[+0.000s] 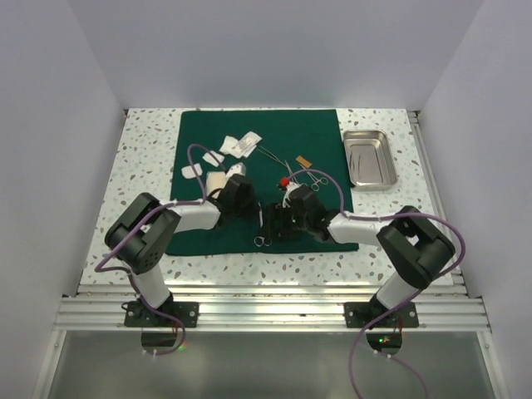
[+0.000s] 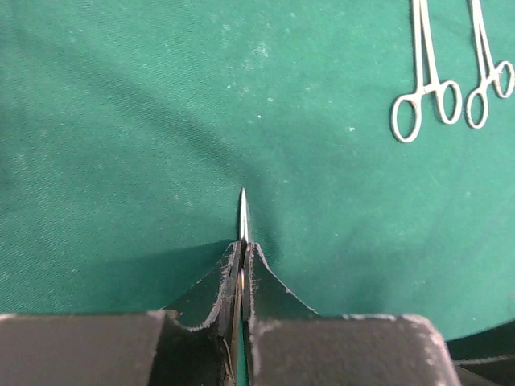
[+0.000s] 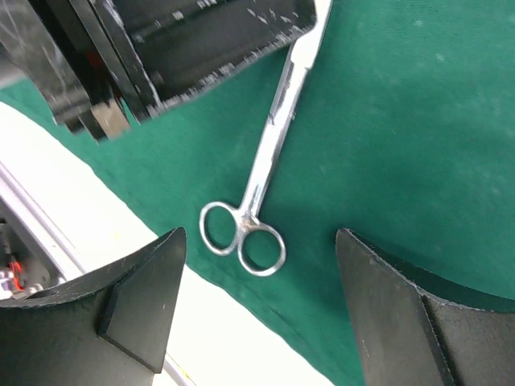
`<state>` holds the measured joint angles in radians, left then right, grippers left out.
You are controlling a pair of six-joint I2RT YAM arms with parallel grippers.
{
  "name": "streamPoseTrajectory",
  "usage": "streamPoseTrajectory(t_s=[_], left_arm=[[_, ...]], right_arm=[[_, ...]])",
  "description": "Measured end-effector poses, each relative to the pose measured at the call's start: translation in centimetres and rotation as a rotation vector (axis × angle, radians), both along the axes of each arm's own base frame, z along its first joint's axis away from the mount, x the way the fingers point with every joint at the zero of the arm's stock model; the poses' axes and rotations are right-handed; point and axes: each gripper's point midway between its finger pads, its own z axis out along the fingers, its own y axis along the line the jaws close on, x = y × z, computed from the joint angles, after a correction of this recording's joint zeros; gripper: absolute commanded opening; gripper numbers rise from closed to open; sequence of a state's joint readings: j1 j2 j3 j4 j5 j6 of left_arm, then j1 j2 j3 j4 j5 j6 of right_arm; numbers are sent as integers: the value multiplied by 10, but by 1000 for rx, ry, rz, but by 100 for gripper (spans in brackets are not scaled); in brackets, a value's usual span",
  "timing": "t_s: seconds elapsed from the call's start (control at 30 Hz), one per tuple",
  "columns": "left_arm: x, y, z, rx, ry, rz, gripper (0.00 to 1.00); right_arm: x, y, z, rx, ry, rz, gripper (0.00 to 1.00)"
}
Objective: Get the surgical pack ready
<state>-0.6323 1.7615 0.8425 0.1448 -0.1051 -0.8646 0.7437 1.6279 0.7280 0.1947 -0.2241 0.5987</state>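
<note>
The left gripper is pinched tight on the scissors. Its two dark fingers meet on the closed blades, and only the slim steel point shows past them, over the dark green drape. Whether that point touches the cloth cannot be told. In the right wrist view the same scissors run down from the left gripper's black body at the top of the frame to their two finger rings, which lie on the drape just beside its near edge, where the pale table begins. The right gripper stands wide apart, one finger on each side of the rings and neither touching them. From above, both grippers meet near the middle of the drape's near part, the left gripper just beside the right gripper, with the scissors' rings in front of them. Two forceps lie side by side on the cloth beyond the left gripper, ring handles towards it. Farther back on the drape are white gauze pads, well apart from the grippers. The steel tray sits on the speckled table just off the drape's right edge.
</note>
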Motion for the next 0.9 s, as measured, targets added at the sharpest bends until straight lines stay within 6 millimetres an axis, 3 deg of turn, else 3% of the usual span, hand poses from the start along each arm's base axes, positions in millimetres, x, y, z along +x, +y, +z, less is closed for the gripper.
streamPoseTrajectory(t_s=[0.1,0.17,0.27,0.33,0.6,0.7,0.73,0.9], left_arm=[[-1,-2,1,-23,3,-6,2],[-1,-3,0,-23,6,-10,31],[0,-7,6,-31,2,-21,58],[0,-11,11,-30,-5,-31,66],[-7,-12,12,100,55,-52,71],[-5,-13,9,168,76,-53,73],[-5,-14,9,188,80,-52,81],[-6,-17,6,279,95,-61,83]], right_arm=[[3,5,0,11,14,-4,79],[4,6,1,7,18,-10,80],[4,5,1,5,17,-18,80],[4,1,1,-4,13,-34,80],[2,-30,8,-45,-36,-153,80],[0,-51,19,-37,-85,-230,80],[1,-57,24,-30,-108,-257,80],[9,-77,53,13,-205,-350,80]])
